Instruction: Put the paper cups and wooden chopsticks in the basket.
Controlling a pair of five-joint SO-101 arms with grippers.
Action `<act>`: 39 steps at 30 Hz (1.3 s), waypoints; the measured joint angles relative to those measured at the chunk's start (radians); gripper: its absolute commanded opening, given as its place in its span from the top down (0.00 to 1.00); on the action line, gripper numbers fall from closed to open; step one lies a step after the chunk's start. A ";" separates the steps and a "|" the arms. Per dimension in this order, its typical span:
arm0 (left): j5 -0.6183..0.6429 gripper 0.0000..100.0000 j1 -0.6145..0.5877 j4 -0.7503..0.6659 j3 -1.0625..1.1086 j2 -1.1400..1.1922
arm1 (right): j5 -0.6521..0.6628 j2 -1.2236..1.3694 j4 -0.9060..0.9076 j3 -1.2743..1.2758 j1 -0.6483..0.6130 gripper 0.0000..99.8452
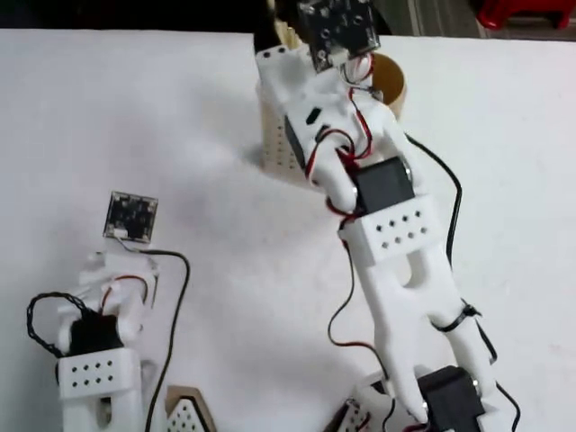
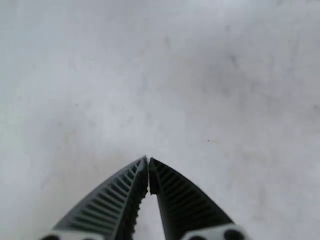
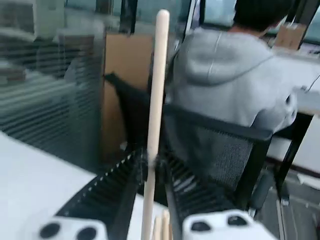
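- A wooden chopstick (image 3: 159, 75) stands upright. The right gripper (image 3: 152, 161) is clenched on its lower part, so most of the stick rises free beyond the grip.
- The ends of two more chopsticks (image 3: 161, 226) show just beside the held one, nearer the gripper's base. I cannot tell whether they already sit in the basket.
- The basket (image 1: 274, 148), a pale perforated box, sits at upper centre of the high view, largely under the right arm (image 1: 387, 229).
- A paper cup (image 1: 392, 88) peeks out on the right of that arm, close to the basket. Whether it is inside or only beside it is hidden.
- The left gripper (image 2: 148, 162) is closed on nothing, over the bare white table (image 1: 135, 108). The left arm (image 1: 99, 337) sits at lower left, well apart from the basket.
- Risk: a thin round stick pinched at one narrow spot can swivel or slide between the jaws.
- Risk: if it is let go off-centre, it could tip over the basket wall and roll across the table.
- Risk: its long free end might also catch the rim or nudge the cup.
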 measured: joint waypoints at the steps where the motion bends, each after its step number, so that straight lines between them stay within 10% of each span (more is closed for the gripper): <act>1: 0.000 0.97 0.000 0.000 0.000 0.000 | 0.000 0.000 -0.064 0.028 0.005 0.98; 13: 0.000 0.97 0.000 0.000 0.000 0.000 | 0.000 0.012 -0.687 0.436 0.083 0.98; 24: 0.000 0.97 0.000 0.000 0.000 0.000 | 0.000 0.193 -0.713 0.529 0.107 0.98; 31: 0.000 0.97 0.000 0.000 0.000 0.000 | 0.000 0.176 -0.678 0.552 0.114 0.81; 39: 0.000 0.97 0.000 0.000 0.000 0.000 | -0.002 0.008 -0.450 0.565 0.115 0.90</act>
